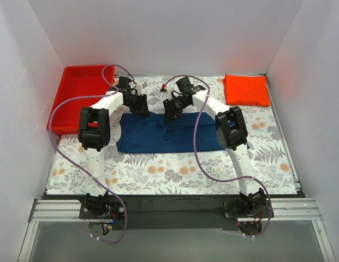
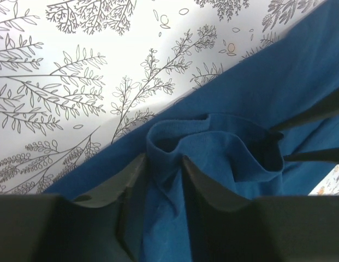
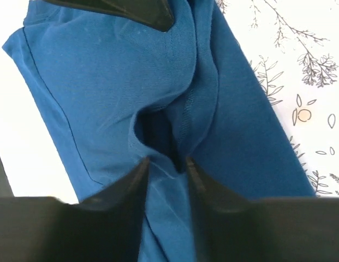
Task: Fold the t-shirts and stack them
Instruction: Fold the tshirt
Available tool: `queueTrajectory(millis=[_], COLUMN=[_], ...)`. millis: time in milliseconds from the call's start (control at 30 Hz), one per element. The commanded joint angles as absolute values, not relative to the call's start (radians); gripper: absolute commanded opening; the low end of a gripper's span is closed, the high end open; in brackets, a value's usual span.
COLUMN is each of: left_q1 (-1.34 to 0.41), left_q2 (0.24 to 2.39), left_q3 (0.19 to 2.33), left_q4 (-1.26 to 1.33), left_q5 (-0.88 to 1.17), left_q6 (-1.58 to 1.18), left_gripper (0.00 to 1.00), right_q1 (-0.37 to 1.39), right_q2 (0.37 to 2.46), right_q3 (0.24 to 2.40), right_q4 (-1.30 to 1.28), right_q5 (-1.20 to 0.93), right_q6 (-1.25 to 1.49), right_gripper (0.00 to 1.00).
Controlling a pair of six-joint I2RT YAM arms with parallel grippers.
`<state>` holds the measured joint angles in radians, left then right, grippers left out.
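Navy shirt (image 1: 158, 139) lay spread mid-table on fern-print cover (image 1: 158, 172); left gripper (image 1: 142, 108) closing around bunched fold at shirt's far edge; right gripper (image 1: 171, 115) near it, likewise closing around raised fold; orange-red shirt (image 1: 245, 90) folded at far right corner, well apart; red tray (image 1: 76, 95) at far left.

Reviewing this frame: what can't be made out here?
Top view: fingertips of the left hand and right hand, hidden by the hands' own housings.
Top view: far edge of the navy shirt, partly covered by both hands.
Top view: layers of the orange shirt, too small; it lies outside both wrist views.
Wrist views: navy shirt's outline, cut by frame edges.
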<state>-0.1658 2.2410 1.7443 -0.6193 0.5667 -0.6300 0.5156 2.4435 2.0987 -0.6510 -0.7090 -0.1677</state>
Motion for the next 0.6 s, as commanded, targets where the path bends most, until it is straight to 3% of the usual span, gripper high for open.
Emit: queueTrajectory(millis=[0,133,200,567], left_q1=[-0.166,-0.164,-0.160,-0.150], left_q2=[2.226,2.221,2.204,2.106], left_q3=[1.789,1.792,1.786,1.689], left_q4=[-0.606,-0.588,-0.569,-0.515], left_q5=[0.592,0.583,0.578,0.566], left_q6=[-0.632,-0.638,-0.644,-0.575], left_gripper=[0.28,0.08,0.00,0.00], right_q1=[0.517,0.517,0.515,0.514], right_q2=[2.439,2.412,2.398,2.349], right_q3=[2.137,2.106,2.086,2.046], right_q4=[-0.623,-0.623,-0.621,-0.586], right_q5=[-0.700,-0.669,-0.652,-0.506], right_q6=[-0.163,-0.189,-0.199,-0.206], right_gripper=[0.34,0.02,0.01,0.01])
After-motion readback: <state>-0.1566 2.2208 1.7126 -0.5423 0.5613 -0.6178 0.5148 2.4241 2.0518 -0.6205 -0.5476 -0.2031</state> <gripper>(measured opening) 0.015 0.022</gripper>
